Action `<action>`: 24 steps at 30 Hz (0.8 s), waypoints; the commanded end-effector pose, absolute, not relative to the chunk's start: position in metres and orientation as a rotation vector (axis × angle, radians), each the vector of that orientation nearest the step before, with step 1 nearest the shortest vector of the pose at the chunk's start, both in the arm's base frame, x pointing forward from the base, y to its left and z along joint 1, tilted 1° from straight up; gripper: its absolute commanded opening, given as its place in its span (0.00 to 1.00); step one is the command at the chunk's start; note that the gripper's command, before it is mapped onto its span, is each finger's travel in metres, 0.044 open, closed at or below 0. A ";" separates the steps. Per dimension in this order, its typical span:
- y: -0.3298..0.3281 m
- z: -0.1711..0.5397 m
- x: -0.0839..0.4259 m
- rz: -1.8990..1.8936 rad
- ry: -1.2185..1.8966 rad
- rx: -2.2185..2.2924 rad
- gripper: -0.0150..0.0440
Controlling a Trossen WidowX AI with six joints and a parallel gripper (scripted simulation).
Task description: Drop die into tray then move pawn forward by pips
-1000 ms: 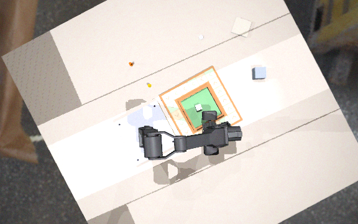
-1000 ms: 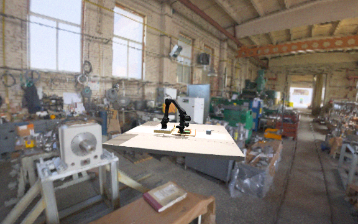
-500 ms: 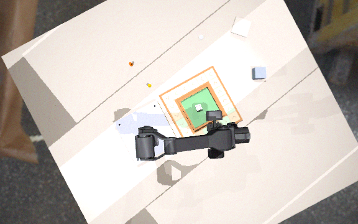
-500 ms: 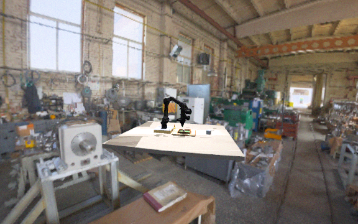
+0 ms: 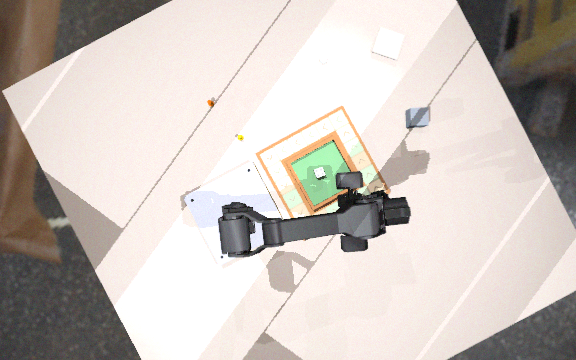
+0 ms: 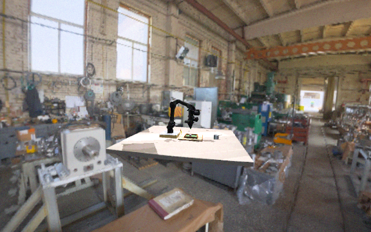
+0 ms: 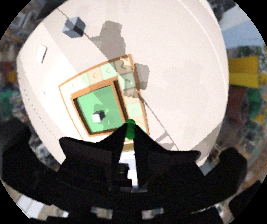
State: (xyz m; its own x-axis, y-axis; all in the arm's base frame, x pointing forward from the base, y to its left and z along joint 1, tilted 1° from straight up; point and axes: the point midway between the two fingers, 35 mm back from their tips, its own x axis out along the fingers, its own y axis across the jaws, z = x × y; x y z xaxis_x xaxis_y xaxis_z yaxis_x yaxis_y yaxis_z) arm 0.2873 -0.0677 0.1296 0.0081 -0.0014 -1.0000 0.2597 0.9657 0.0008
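Observation:
My gripper (image 7: 130, 131) (image 6: 190, 127) is shut on the green pawn (image 7: 130, 129), whose top shows between the fingertips in the wrist view. The gripper is raised above the board (image 5: 299, 139) (image 7: 65, 100), over its near side in the top view, where the arm hides the fingertips and pawn. The white die (image 5: 319, 172) (image 7: 98, 116) lies in the green dice tray (image 5: 332, 155) (image 7: 91, 102); its top pips are too small to read. Arrows show on the ring of squares around the tray.
A blue-grey block (image 5: 417, 117) (image 7: 74, 27) (image 6: 216, 136) stands beyond the board. A white square piece (image 5: 388, 44) lies farther off. Small orange (image 5: 210, 103) and yellow (image 5: 240, 137) pieces stand to the left of the board. The arm's white base plate (image 5: 208, 250) adjoins the board.

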 end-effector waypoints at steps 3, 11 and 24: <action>-0.055 0.118 0.315 -0.190 1.542 0.205 0.25; -0.039 0.099 0.350 -0.205 1.545 0.214 0.25; -0.010 0.064 0.394 -0.226 1.551 0.230 0.25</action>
State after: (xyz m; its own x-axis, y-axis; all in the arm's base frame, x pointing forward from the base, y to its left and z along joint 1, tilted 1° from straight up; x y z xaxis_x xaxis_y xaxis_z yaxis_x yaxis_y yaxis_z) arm 0.3866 -0.0137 0.0669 0.0009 0.0050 -1.0000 0.2761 0.9611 0.0051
